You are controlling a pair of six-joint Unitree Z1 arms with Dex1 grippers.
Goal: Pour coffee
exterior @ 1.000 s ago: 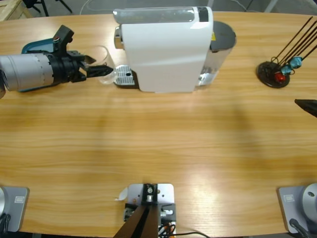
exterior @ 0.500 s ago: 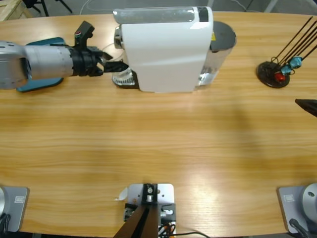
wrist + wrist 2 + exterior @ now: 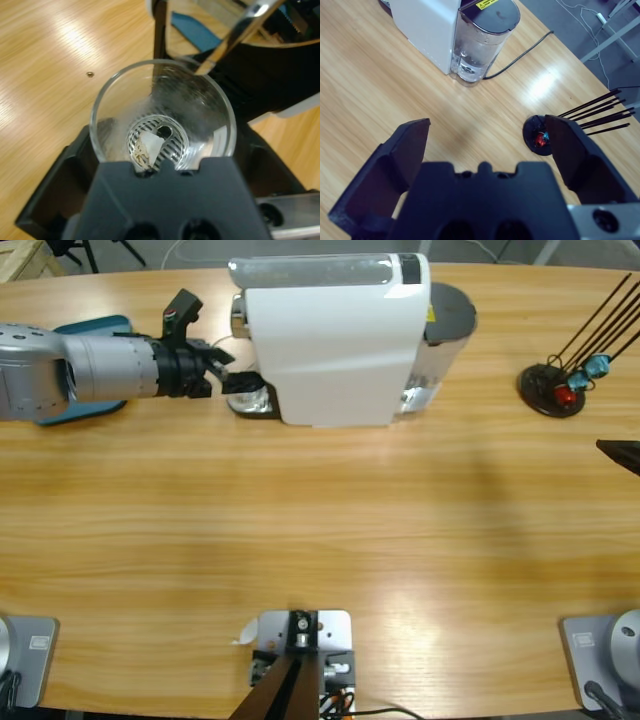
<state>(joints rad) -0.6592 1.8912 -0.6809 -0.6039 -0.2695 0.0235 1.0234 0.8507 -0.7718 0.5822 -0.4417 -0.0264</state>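
The left gripper (image 3: 240, 380) is reaching in from the left edge of the desk (image 3: 320, 530) and is clamping a clear glass cup (image 3: 162, 117) between its black jaws, which are closed against the cup's sides. In the left wrist view the cup is sitting upright over the perforated metal grate of the drip tray (image 3: 156, 142), which is showing through the glass bottom; apart from a pale smear and a small light fleck at the base, the cup is holding no liquid that I can make out. A shiny metal spout (image 3: 235, 37) is hanging just above the cup's far rim. From above, the cup is mostly hidden by the gripper, tucked at the left front of the white coffee machine (image 3: 335, 340), right at its drip tray.

The right gripper (image 3: 487, 145) is hovering over bare desk with its jaws spread wide and nothing between them. In the high view only a dark tip of it is peeking in at the right edge. Beyond it the machine's clear water tank (image 3: 477, 47) is standing with a dark lid and water partly filling it, a black cable (image 3: 520, 55) trailing away behind. Off to the side a black round stand (image 3: 550, 390) is holding thin dark sticks and small red and blue pieces.
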